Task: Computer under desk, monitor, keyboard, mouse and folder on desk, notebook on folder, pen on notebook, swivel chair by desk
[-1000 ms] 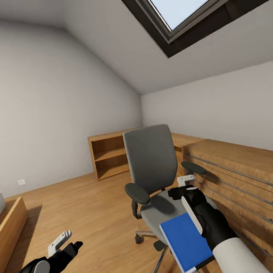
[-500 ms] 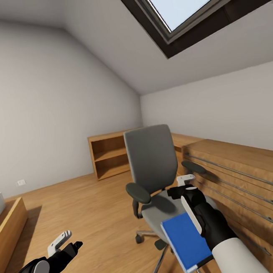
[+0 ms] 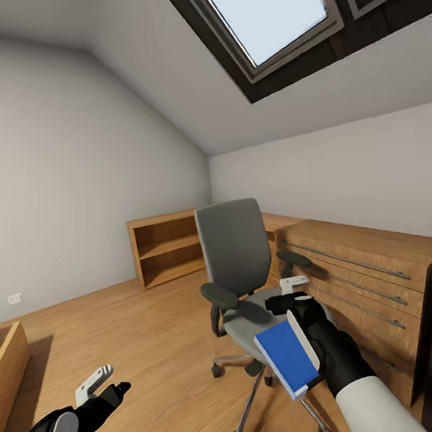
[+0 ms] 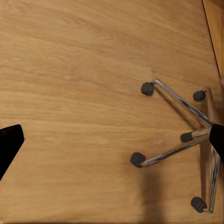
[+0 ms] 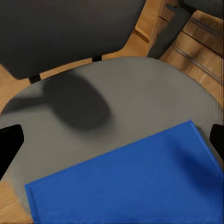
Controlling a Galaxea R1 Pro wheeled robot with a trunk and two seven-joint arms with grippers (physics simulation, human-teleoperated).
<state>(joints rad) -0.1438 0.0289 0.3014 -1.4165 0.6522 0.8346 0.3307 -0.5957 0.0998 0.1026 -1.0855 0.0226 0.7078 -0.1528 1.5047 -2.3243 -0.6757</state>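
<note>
The left claw (image 3: 104, 382) hangs low at about 7 o'clock over the bare wooden floor (image 3: 156, 342), its white-tipped fingers parted with nothing between them. At centre stands the grey swivel chair with a chrome star base (image 3: 238, 267). At 5 o'clock the right claw (image 3: 293, 301) is open and empty above the flat blue folder (image 3: 286, 357), which lies on the chair's seat. A long wooden drawer unit (image 3: 368, 273) runs along the wall at 3 o'clock.

Bare floor (image 3: 141, 330) left of swivel chair (image 3: 237, 260), dresser (image 3: 369, 280) crowding right

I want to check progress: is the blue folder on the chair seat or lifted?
On the seat: the right gripper is open above the blue folder lying on the swivel chair.
</note>
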